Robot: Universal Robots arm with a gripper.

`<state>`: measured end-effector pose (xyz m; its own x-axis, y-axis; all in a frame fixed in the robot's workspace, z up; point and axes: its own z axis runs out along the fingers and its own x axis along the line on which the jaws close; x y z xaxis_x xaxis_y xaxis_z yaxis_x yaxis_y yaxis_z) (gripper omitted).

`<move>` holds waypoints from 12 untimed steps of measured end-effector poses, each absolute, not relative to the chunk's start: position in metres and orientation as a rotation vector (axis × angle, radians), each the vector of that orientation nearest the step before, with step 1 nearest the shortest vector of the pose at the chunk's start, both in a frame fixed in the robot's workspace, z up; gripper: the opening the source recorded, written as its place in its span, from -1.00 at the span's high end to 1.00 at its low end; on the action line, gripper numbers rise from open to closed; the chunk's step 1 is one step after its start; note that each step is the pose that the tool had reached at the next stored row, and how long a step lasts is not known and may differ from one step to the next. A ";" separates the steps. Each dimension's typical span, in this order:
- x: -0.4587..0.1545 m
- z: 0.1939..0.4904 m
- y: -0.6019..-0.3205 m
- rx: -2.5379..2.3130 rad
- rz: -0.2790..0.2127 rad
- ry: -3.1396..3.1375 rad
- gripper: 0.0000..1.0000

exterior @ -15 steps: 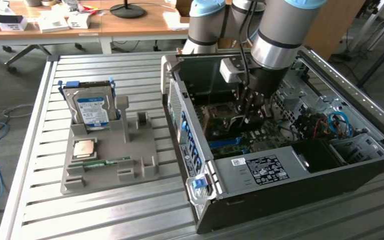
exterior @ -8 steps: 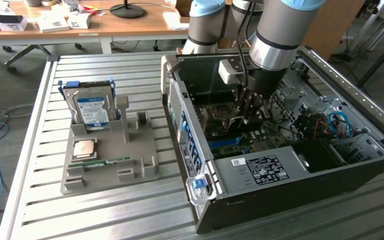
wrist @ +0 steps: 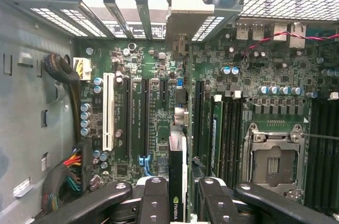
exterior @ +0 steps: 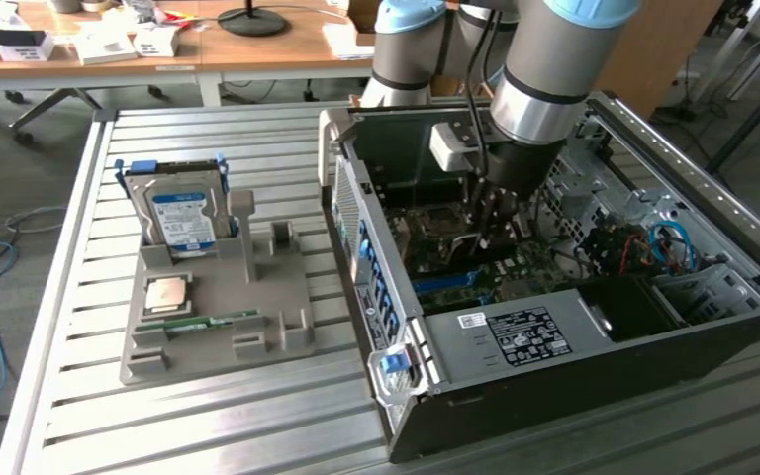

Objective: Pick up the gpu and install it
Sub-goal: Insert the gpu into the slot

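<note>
Where the jaws stand: gripper point(wrist: 177, 197) closed on the gpu point(wrist: 177, 155), card edge-on between the fingers point(wrist: 153, 197).
Long axis: straight out from the jaws, parallel to the expansion slots point(wrist: 144, 118).
Metal bracket point(wrist: 190, 9): far end, at the computer case point(exterior: 552, 406) rear openings.
Seated or above slot: cannot tell.

The exterior view stands high off the desk point(exterior: 222, 416) and looks down at a slant across its slatted top. From a moderate way off it takes in the open computer case point(exterior: 578, 391) toward the exterior view's right. The wrist view sits just behind the hand point(wrist: 180, 197), facing into that case, close over the motherboard point(wrist: 153, 75). Both views share the case's interior.
</note>
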<state>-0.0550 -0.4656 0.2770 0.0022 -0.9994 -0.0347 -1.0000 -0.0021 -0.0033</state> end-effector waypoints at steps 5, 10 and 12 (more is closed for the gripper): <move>-0.055 0.273 -0.465 -2.209 0.027 2.203 0.47; -0.056 0.272 -0.465 -2.210 0.024 2.205 0.47; -0.056 0.272 -0.464 -2.210 0.024 2.204 0.47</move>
<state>-0.0557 -0.4639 0.2718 0.0024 -0.9997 -0.0252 -1.0000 -0.0023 -0.0035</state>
